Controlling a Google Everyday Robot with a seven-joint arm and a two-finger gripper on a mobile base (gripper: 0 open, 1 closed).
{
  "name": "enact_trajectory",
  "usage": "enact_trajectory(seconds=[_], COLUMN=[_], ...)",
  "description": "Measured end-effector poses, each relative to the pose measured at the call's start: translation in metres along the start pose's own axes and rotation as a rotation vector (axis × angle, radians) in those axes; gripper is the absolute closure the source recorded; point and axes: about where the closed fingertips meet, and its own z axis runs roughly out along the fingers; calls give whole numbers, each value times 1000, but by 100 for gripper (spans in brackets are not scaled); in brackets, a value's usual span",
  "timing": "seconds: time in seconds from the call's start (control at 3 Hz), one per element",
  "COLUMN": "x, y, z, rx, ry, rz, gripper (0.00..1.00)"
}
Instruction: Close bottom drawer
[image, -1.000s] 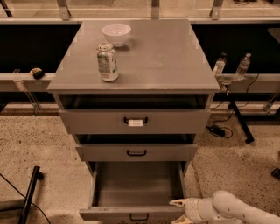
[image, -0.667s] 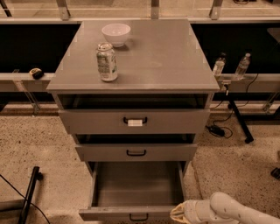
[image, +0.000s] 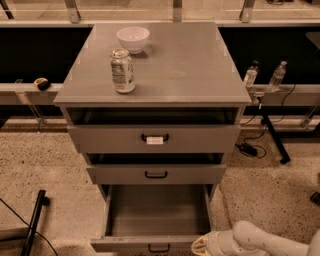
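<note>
The bottom drawer (image: 155, 215) of the grey cabinet is pulled far out, its deep grey tray empty. Its front panel (image: 120, 244) with a small black loop handle (image: 159, 248) lies at the bottom edge of the camera view. My gripper (image: 200, 246), on a white arm (image: 260, 242) coming in from the bottom right, sits at the right end of that front panel, touching or nearly touching it.
The top drawer with a white tag on its handle (image: 154, 138) and the middle drawer (image: 156, 174) are each slightly open. A can (image: 122, 70) and a white bowl (image: 133, 39) stand on the cabinet top. A black pole (image: 34, 220) lies left on the floor; bottles (image: 250, 75) and cables stand right.
My gripper has moved down at the right end of the bottom drawer's front. The drawer has not visibly moved.
</note>
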Motion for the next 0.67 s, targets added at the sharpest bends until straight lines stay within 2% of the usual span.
enact_trajectory(seconds=[0.33,0.67], x=[31,47], y=[13,18], z=[40,56], rx=[0,11], ry=[39,48], rz=[55,87], gripper=[100,100])
